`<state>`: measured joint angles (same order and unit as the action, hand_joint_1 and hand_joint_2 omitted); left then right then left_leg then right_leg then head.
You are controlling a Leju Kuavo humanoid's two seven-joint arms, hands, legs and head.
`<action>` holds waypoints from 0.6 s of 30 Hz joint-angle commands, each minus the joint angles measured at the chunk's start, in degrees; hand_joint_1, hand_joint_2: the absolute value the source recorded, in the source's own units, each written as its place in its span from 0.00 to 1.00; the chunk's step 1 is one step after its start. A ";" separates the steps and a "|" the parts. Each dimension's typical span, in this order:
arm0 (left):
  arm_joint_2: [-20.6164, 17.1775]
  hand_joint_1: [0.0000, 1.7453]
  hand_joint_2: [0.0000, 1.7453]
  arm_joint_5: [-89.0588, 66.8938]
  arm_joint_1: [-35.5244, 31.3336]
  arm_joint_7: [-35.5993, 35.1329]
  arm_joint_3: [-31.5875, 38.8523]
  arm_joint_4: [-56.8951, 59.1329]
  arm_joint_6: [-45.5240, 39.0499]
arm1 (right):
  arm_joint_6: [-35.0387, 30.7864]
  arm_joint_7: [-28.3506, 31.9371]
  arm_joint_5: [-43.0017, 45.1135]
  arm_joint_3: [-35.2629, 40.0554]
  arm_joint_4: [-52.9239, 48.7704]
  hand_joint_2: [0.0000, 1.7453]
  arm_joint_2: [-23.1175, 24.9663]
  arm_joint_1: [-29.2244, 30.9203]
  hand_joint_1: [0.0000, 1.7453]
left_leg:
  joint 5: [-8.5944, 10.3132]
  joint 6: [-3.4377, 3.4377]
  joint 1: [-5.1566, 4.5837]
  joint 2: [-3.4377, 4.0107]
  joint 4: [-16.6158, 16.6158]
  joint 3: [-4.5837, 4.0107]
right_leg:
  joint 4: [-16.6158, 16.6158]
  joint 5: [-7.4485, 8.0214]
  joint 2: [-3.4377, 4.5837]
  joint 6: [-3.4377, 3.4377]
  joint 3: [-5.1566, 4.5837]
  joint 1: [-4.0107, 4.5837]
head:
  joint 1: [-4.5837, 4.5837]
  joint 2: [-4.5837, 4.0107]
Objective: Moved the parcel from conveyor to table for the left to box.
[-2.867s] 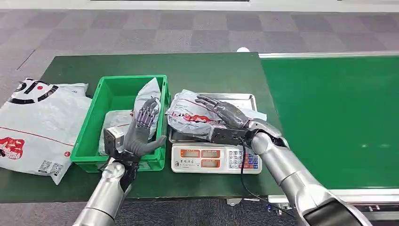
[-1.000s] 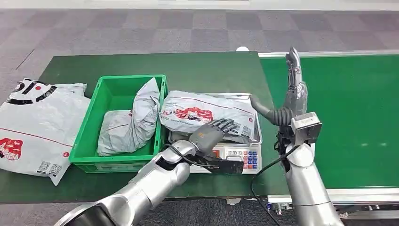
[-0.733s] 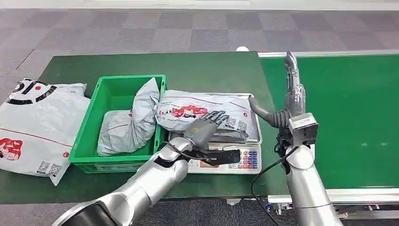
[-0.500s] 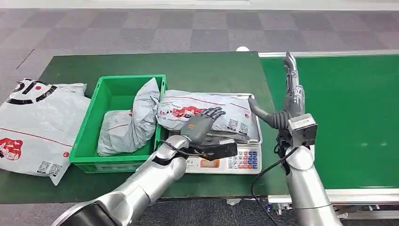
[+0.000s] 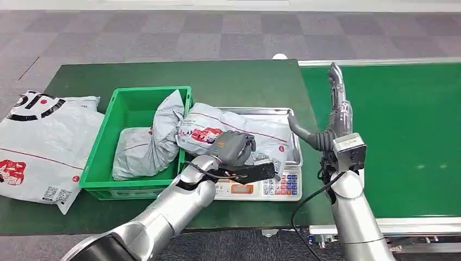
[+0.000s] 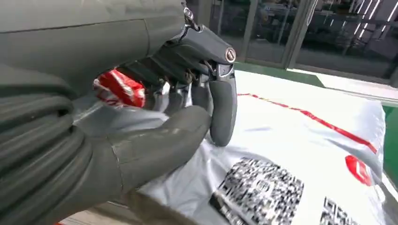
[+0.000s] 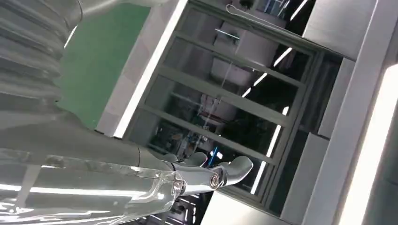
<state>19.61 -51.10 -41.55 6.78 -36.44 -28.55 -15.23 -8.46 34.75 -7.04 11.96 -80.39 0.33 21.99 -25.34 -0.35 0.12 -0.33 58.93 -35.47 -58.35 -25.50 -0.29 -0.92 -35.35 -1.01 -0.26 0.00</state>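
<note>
The left hand (image 5: pixel 232 148), at the centre of the head view, has its fingers curled down into the grey parcel (image 5: pixel 239 137), bunching the film it grips. The parcel lies on the scale (image 5: pixel 261 184) tray, its long axis running left to right across the frame and its left end already touching the green box (image 5: pixel 108 140) just left of it, so the carry looks like a short drag leftward. The right hand (image 5: pixel 332 117) stands upright and spread at centre right over the conveyor (image 5: pixel 402 130), holding nothing and farther from the parcel.

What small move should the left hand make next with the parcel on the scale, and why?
Probably lift it and carry it toward the green crate. The left hand already grips the parcel, bunching it on the scale tray; the right hand is raised clear.
</note>
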 commanded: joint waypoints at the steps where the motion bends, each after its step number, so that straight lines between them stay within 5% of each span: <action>1: -1.25 1.00 1.00 -0.28 -0.34 1.37 3.50 1.97 -3.75 | -0.01 -0.48 -0.36 0.34 2.36 1.00 -1.03 2.15 0.00 | -0.02 -0.01 0.03 0.16 -0.12 0.18 | 0.16 0.05 0.15 0.07 0.15 0.04 | 0.00 0.00; 7: -1.43 1.00 1.00 12.66 4.99 17.07 11.48 -8.23 -7.90 | 0.18 -0.52 -0.31 0.72 1.68 1.00 -0.90 1.03 0.00 | -0.01 -0.03 0.05 0.25 -0.29 0.34 | 0.34 0.09 0.23 0.10 0.30 0.07 | 0.00 0.00; 8: -1.51 0.16 1.00 15.88 5.92 20.31 12.69 -9.82 -8.02 | 0.16 -0.36 -0.38 0.74 1.48 1.00 -0.86 0.73 0.00 | -0.03 -0.01 -0.01 0.13 -0.09 0.12 | 0.08 0.01 0.12 0.05 0.09 0.00 | 0.00 0.00; 9: -2.17 0.00 1.00 17.85 6.99 23.52 12.75 -12.36 -10.29 | 0.11 -0.16 -0.49 0.83 1.33 1.00 -0.93 0.32 0.00 | -0.04 -0.02 0.04 0.17 -0.15 0.21 | 0.19 0.03 0.16 0.07 0.19 0.05 | 0.00 0.00; 18: -2.85 0.00 1.00 20.34 7.83 25.83 10.49 -15.70 -12.11 | 0.34 0.06 -0.55 1.42 3.58 1.00 -1.08 2.64 0.00 | -0.04 -0.01 0.02 0.17 -0.08 0.10 | 0.11 0.03 0.14 0.05 0.10 0.03 | 0.00 0.00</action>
<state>18.64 -31.12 -33.95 32.52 -27.36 -41.93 -27.17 -8.39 35.19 -7.82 11.96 -80.39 0.33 21.51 -25.36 -0.34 0.12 -0.35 58.93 -35.52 -58.35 -25.52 -0.34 -0.93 -35.35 -1.02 -0.26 0.00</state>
